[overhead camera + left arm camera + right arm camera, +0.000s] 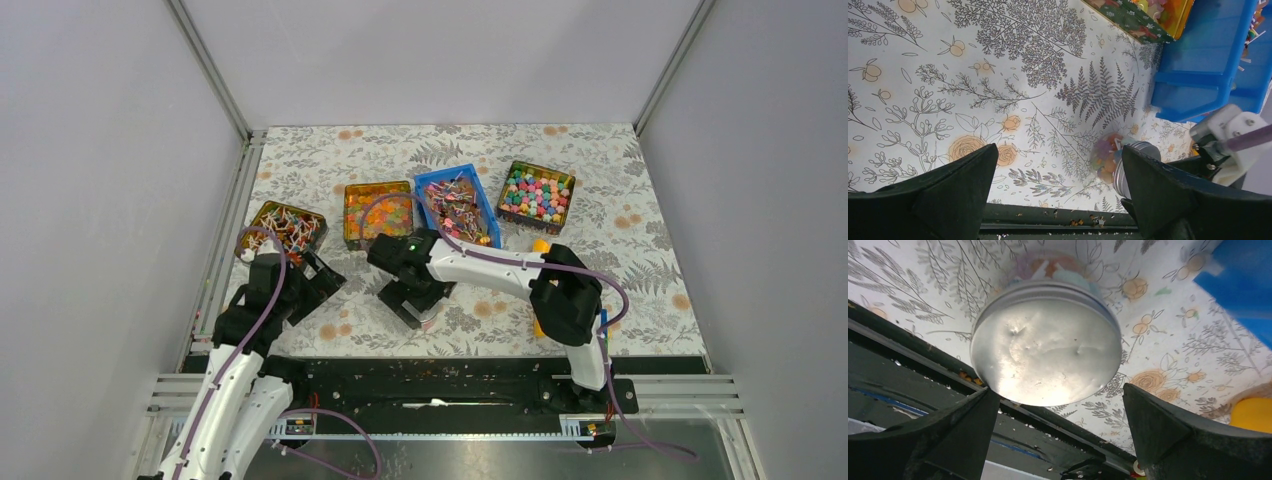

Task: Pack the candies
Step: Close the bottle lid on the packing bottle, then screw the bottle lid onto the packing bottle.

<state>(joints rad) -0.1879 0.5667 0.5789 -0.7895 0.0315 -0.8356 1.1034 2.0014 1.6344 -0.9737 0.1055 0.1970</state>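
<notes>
**Both grippers open; candies in the blue bin**

At lower left of the top view, my left gripper point(322, 280) hangs over the floral tablecloth point(998, 75), jaws apart and holding nothing. At centre, my right gripper point(415, 305) sits over a silver-lidded jar point(1045, 357), jaws spread wide. The candies point(458, 207) lie in the blue bin point(1208, 55), upper centre.

This is a robotics lab test cell, not a home or shop. Plain grey wall panels point(100, 150) close it in on the left, right and far sides, held by aluminium frame rails point(700, 395). At the near edge, 2 white-and-black robot arms, the left arm point(225, 400) and the right arm point(500, 265), stand bolted to a black base plate point(450, 370), trailing purple cables point(330, 440). The table point(640, 250) wears a printed floral cover, with 4 sweet-filled boxes point(457, 172) staged in a row.
</notes>
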